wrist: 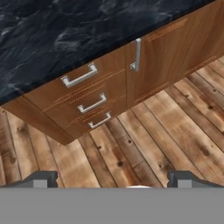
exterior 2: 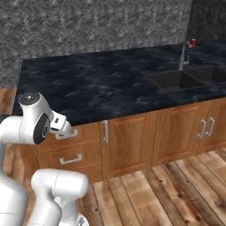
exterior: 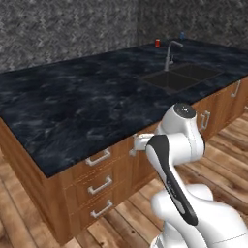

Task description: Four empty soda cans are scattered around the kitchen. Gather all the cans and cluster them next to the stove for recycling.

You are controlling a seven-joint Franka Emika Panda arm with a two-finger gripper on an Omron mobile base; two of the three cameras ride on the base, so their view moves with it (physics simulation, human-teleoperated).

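**Jaws wide, nothing held, cans far off**

Currently I read the jaws (wrist: 112, 181) as spread fully apart and empty, hanging over the wooden floor (wrist: 175, 131) just in front of the drawers (wrist: 87, 98). A red soda can (exterior: 157, 43) and a blue soda can (exterior: 182, 35) stand at the far edge of the dark table (exterior: 72, 101), behind the faucet (exterior: 169, 53) and sink (exterior: 181, 77). The whole table lies between them and the arm.

Open pincer (wrist: 111, 179) — drawers (wrist: 85, 103) ahead.
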